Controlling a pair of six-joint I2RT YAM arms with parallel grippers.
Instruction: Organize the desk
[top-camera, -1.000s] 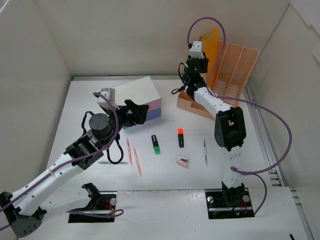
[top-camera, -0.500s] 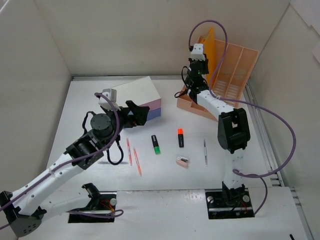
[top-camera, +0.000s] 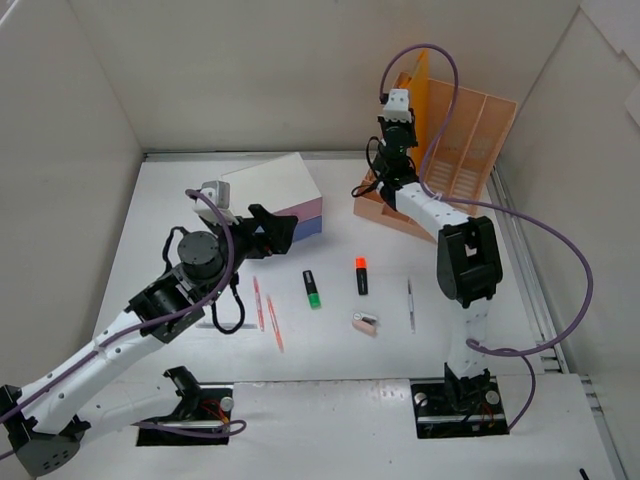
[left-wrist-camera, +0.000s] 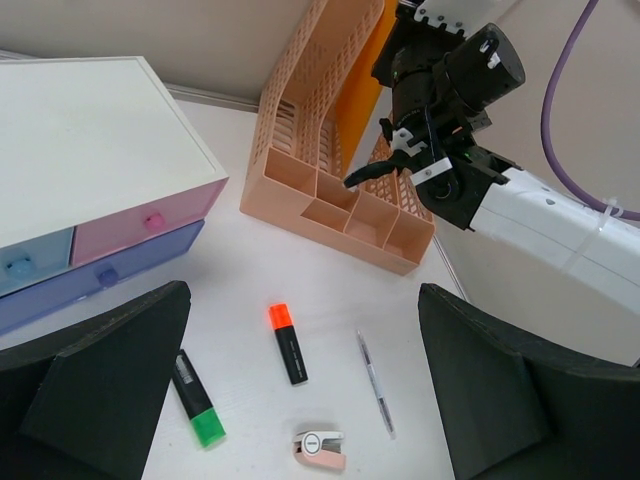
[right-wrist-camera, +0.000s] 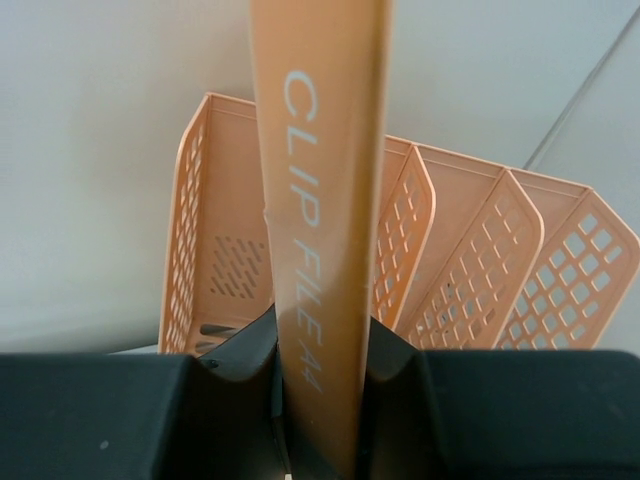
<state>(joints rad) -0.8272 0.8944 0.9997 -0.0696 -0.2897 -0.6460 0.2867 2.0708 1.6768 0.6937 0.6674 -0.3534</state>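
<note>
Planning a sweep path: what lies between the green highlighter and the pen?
The orange highlighter; a small pink item sits just nearer the arms. The top view shows both.

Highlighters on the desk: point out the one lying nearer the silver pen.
The orange-capped highlighter: it lies between the green-capped highlighter and the silver pen, so it is the nearer one.

In your right wrist view, the orange clip file runs off the top and bottom edges and hides part of the left slots of the peach rack behind it. The right claw is only dark blur on either side. Your left claw is cut off along the bottom. From above, the left arm covers part of the drawer box front. The small pink thing is too small to name.
</note>
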